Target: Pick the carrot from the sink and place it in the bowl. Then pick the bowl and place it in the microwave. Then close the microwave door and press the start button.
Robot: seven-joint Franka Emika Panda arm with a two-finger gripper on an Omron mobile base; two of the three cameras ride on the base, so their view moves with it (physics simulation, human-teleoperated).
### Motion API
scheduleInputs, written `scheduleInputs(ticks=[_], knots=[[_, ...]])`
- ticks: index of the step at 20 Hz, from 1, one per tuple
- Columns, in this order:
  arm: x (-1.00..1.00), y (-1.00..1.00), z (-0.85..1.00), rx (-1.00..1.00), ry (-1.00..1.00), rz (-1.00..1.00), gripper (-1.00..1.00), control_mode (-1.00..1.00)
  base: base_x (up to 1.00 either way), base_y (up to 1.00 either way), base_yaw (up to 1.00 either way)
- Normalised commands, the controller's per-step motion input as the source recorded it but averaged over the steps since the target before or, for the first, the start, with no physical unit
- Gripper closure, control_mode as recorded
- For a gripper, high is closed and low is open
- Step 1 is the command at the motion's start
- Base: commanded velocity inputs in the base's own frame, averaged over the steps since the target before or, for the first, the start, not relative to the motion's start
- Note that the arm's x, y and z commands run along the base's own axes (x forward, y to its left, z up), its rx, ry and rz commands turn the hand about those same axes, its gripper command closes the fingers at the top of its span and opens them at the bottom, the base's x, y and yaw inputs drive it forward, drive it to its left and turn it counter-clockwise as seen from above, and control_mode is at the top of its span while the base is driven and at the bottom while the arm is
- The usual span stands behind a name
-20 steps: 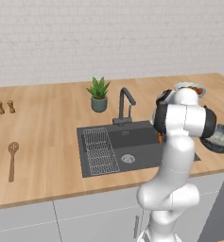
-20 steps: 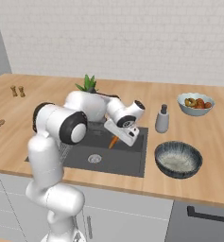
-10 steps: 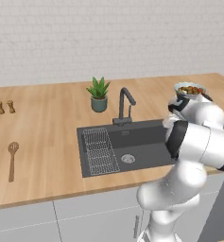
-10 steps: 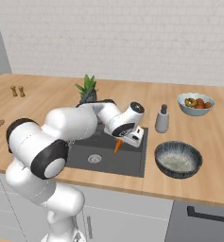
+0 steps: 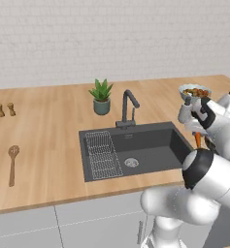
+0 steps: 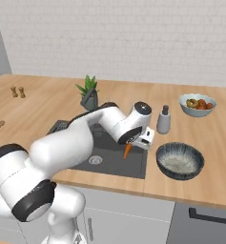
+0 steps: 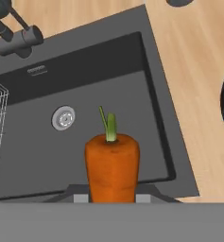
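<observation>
The carrot [image 7: 112,168] is seen as a short, stubby orange stick with a flat top and a small green stem. It is clamped between the jaws of the gripper [image 6: 130,147] and hangs above the right part of the sink [image 6: 133,164], near its right wall. In the hand view the round drain [image 7: 64,117] and the faucet [image 7: 14,33] base are shown. In the right base view the bowl [image 6: 179,161] is shown on the counter, just right of the sink. In the left base view the wire rack [image 5: 102,154] is shown in the basin's left part.
</observation>
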Motion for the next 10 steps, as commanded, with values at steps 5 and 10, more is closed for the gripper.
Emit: scheduleInputs(ticks=[5,10], knots=[[-0.05,-1.00,0.03,0.00,0.00,0.00,1.00,-1.00,0.00,0.00,0.00],[0.20,-0.96,0.00,0.00,0.08,-0.02,1.00,-1.00,0.00,0.00,0.00]])
